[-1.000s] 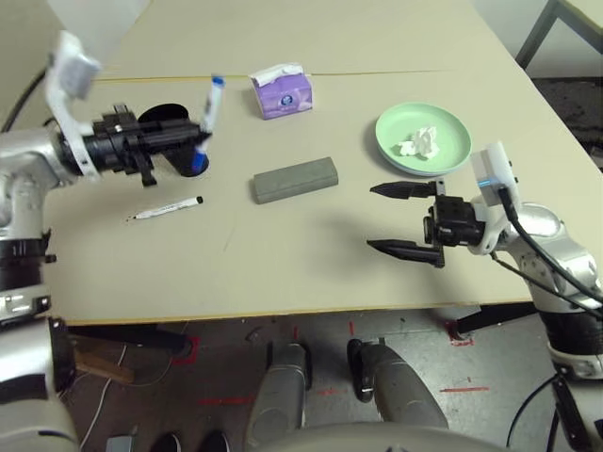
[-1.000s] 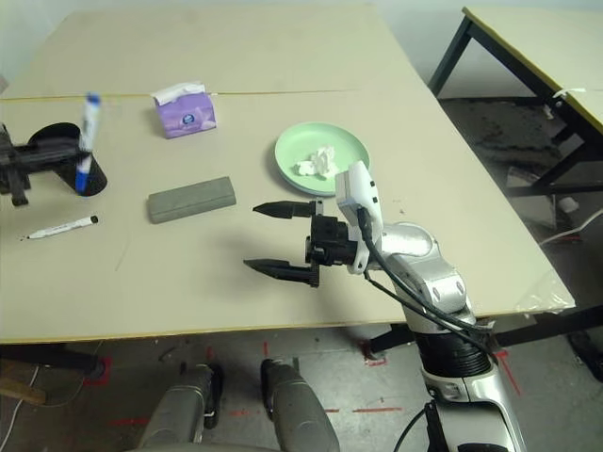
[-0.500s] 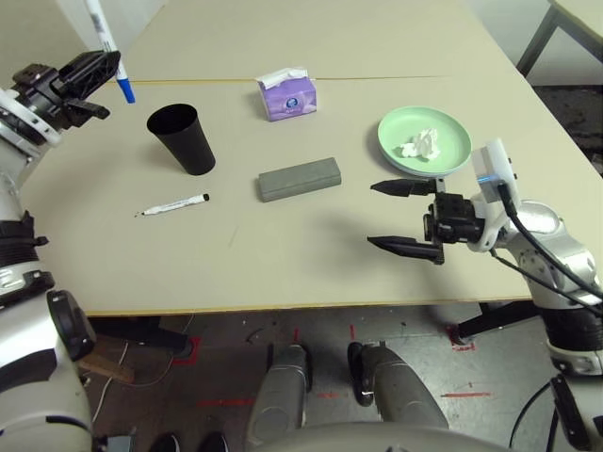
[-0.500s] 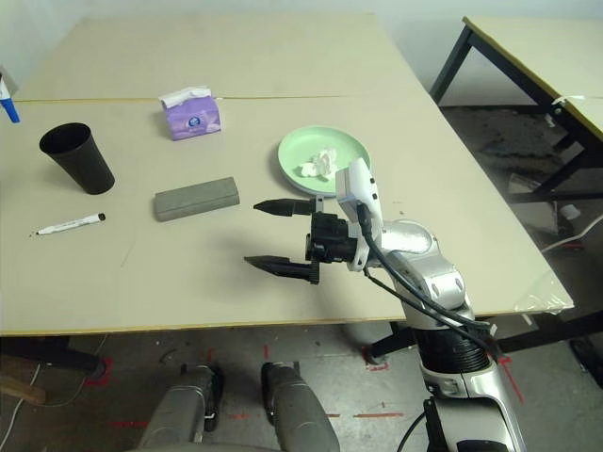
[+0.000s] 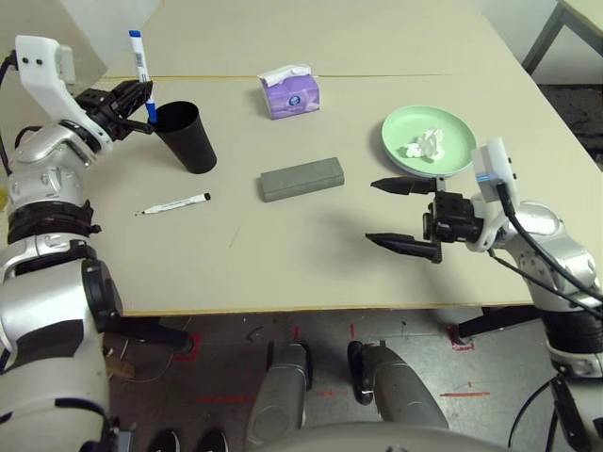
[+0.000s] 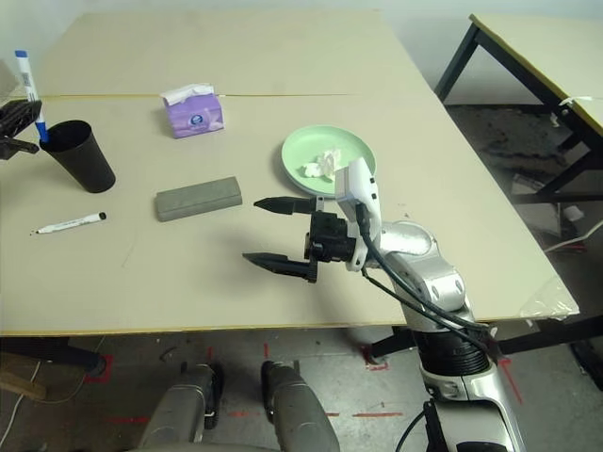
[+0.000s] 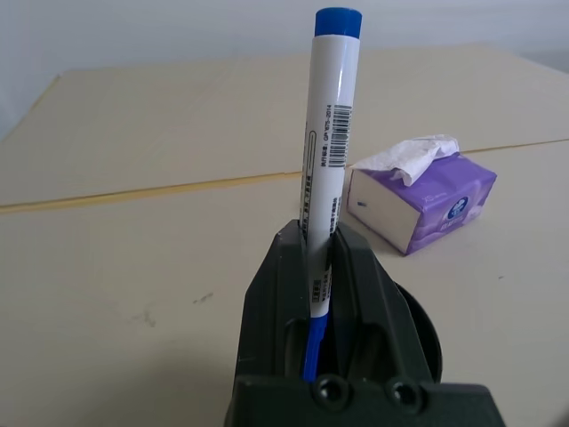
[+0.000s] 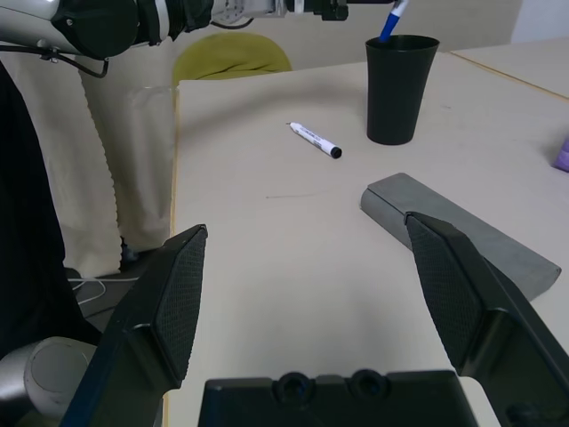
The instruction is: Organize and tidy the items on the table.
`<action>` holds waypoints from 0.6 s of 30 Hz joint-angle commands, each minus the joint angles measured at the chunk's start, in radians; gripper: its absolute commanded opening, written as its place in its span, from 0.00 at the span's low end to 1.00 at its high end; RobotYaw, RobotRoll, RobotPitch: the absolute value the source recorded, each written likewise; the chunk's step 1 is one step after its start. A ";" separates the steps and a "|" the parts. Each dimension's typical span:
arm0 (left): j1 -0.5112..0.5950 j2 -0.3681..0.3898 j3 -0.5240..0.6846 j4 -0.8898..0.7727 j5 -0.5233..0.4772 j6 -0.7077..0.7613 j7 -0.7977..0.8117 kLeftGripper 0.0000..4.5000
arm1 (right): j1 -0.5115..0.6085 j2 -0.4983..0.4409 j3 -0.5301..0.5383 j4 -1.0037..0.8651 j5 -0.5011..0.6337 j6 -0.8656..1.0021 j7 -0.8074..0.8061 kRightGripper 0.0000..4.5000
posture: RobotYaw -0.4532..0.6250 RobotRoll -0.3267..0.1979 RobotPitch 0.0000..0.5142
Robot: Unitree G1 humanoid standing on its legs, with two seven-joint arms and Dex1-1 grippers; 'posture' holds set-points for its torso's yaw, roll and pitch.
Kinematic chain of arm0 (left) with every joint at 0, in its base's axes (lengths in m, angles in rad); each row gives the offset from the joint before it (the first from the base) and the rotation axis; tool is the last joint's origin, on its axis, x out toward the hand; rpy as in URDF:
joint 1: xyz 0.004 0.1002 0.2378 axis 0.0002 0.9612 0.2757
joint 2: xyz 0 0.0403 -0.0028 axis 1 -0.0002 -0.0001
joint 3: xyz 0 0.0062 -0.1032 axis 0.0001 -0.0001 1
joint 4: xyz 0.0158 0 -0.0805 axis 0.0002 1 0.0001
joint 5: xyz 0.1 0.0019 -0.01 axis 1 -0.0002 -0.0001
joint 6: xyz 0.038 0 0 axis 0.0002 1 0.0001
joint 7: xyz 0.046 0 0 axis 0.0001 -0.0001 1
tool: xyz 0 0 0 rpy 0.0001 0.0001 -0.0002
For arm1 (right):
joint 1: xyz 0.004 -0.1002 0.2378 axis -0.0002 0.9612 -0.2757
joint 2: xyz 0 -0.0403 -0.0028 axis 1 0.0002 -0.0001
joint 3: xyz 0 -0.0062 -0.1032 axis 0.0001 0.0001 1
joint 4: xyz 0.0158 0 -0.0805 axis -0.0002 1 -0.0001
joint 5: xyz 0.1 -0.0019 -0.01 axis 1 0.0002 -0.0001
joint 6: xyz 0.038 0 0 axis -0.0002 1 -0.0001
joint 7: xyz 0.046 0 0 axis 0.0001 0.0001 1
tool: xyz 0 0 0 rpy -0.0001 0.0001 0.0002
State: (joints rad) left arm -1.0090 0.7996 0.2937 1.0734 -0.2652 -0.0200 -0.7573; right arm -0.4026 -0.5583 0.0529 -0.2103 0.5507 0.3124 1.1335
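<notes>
Holding a blue-capped marker upright, the left gripper sits right at the rim of the black cup, fingers pinched tight on the pen's barrel. The blue end points down at the cup's mouth, and from the wrist view the cup shows just behind the fingers.

The second marker lies flat on the table, a bit in front of the cup. The grey case sits near the middle of the table, angled slightly. The purple tissue box is further back, close to the yellowish seam.

Over on the right, the green plate has a crumpled tissue lying on it. The right gripper hovers above the table just in front of the plate, fingers spread wide and gripping nothing. Can't spot any sunglasses or a blue plate in these views.
</notes>
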 commanded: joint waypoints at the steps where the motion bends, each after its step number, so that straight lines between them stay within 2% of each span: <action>1: 0.000 -0.010 0.003 0.032 0.014 -0.029 0.006 0.05 | 0.015 -0.009 -0.005 -0.018 0.005 0.008 -0.003 1.00 | 0.37 0.62 0.41; 13: 0.017 -0.062 0.004 0.073 0.011 -0.067 0.020 0.05 | 0.014 -0.022 -0.012 -0.040 0.014 0.032 -0.013 1.00 | 0.36 0.62 0.42; 14: 0.019 -0.067 0.005 0.073 0.010 -0.067 0.019 0.22 | 0.015 -0.024 -0.013 -0.042 0.014 0.033 -0.014 1.00 | 0.36 0.62 0.42; 18: 0.018 -0.075 0.008 0.067 0.007 -0.068 0.017 0.52 | 0.016 -0.025 -0.013 -0.044 0.014 0.037 -0.020 1.00 | 0.36 0.62 0.41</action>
State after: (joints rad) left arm -1.0033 0.7253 0.2953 1.1290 -0.2663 -0.0798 -0.7388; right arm -0.3957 -0.5734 0.0504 -0.2315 0.5534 0.3385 1.1155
